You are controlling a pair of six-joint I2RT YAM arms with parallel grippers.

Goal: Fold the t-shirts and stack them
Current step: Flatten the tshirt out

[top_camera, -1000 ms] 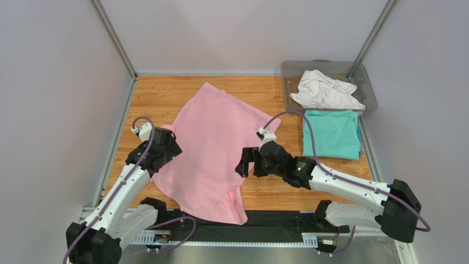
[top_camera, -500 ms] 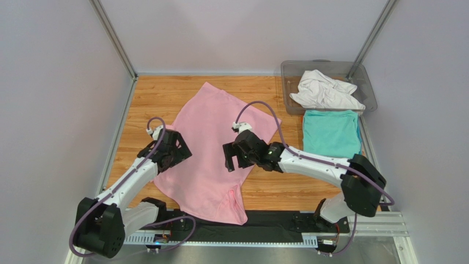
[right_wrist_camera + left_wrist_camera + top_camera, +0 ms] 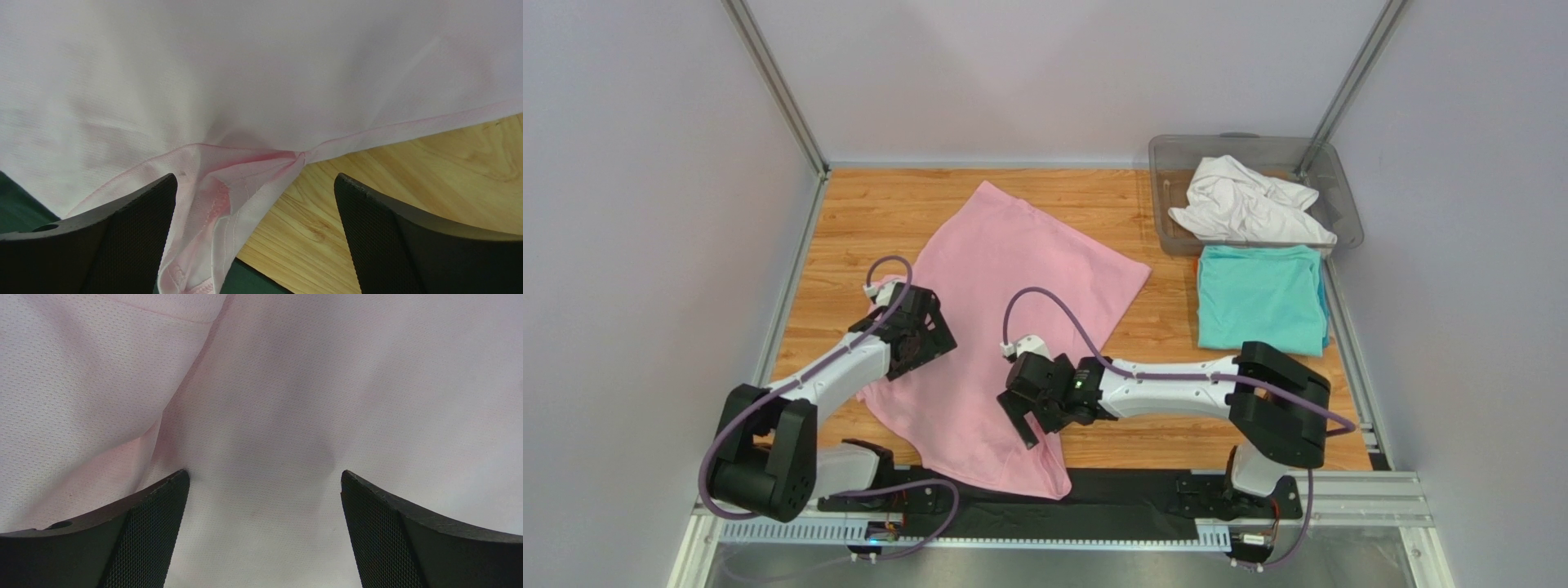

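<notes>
Light pink short-sleeved cloth t-shirt (image 3: 1014,294): spread at a slant over the middle of the light wooden counter (image 3: 854,208), near corner reaching onto the black strip (image 3: 1161,488) at the front edge. Looks thin, light and limp. Probably drapes, creases and slides easily on the wood, with nothing stiff to push against. Not fragile. Best taken by pinching an edge or seam, not the flat middle.

Left jaws: released, spread wide just above the shirt's left side, beside a soft fold in the cloth, gripping nothing. Right jaws: likewise released, low over the near right part, straddling a puckered, stitched seam right at the cloth's edge, bare wood just beyond. Likely a good hold there, since the doubled, stitched cloth is thicker than a single layer and less apt to slip out.

Teal cloth t-shirt (image 3: 1263,298): already folded into a rectangle at the right of the counter, well apart from the pink one. White cloth t-shirt (image 3: 1247,202): crumpled in the clear grey plastic bin (image 3: 1173,153) at the far right corner, not yet folded.

Worth closing both pairs on edges, to lift without sagging or bunching in between.
</notes>
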